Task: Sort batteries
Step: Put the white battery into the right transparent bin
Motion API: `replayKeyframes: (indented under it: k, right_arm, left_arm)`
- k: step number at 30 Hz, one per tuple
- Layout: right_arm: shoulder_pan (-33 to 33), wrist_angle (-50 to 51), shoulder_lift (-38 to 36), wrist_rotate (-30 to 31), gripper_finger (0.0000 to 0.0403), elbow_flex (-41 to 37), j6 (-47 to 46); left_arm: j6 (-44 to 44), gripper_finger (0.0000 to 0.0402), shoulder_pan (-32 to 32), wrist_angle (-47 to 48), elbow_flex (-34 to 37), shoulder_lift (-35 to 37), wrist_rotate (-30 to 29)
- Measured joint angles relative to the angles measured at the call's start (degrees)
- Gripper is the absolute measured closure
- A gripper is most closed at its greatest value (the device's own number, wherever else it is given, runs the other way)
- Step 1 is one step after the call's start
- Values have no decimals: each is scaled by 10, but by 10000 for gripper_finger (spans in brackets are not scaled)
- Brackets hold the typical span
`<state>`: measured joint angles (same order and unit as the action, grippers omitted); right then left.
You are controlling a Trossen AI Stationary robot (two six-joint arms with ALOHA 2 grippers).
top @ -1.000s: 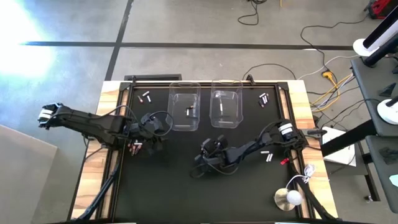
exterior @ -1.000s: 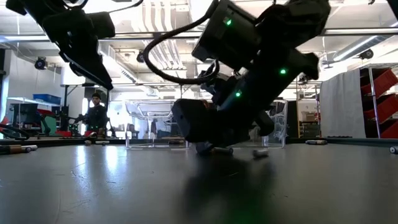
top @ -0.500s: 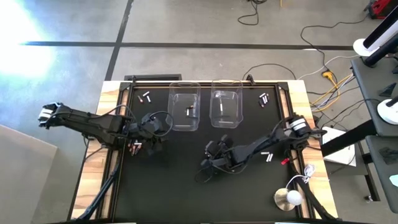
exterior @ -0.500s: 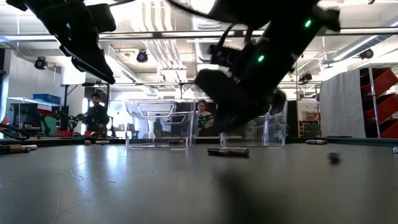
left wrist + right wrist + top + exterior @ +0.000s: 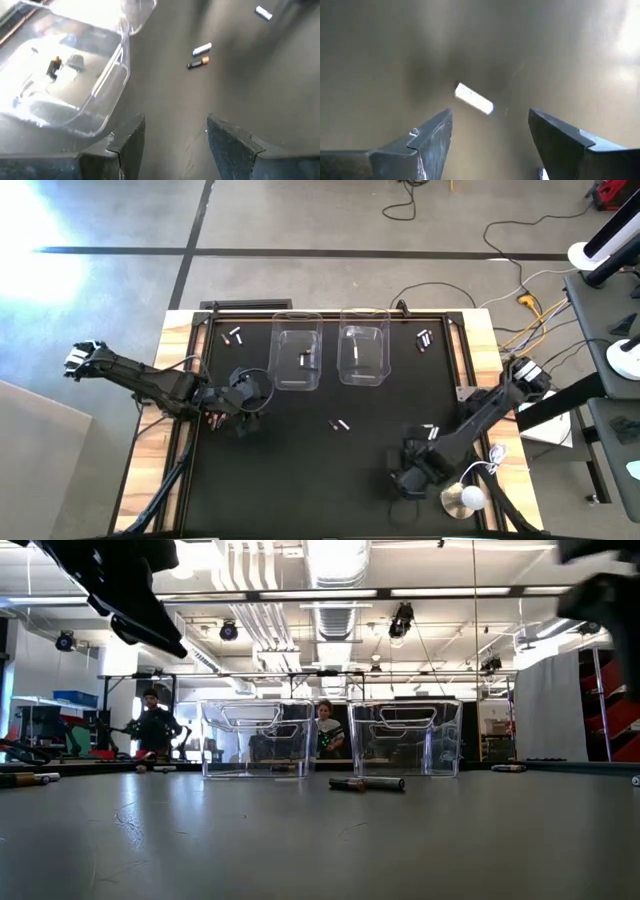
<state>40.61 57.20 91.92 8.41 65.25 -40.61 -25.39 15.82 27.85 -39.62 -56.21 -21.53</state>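
Lining up on 1 silvery battery — right claw spread wide, empty.
Best centred before closing; left claw likewise agape.

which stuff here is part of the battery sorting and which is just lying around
Part of the job: batteries on the mat, clear bins, left gripper, open, right gripper, open over a silvery battery.

Lying about: white round object at the table corner, cables on the floor.

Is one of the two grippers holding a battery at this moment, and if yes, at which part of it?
No. The right gripper is open above a silvery battery lying on the mat, and the left gripper is open and empty near a clear bin.
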Motion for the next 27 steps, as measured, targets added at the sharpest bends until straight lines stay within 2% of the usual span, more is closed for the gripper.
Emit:
replayKeyframes:
  k: [5, 15, 27]
  right_arm:
    - [46, -43, 24, -63, 168, -46, 56]
    - [52, -82, 65, -59, 206, -73, 82]
    - [52, -105, 66, -65, 327, -73, 76]
  left_arm:
    - [-9, 212, 3, -8, 0, 0, 0]
    - [-28, 212, 9, -5, 0, 0, 0]
    - [-27, 212, 9, -4, 0, 0, -4]
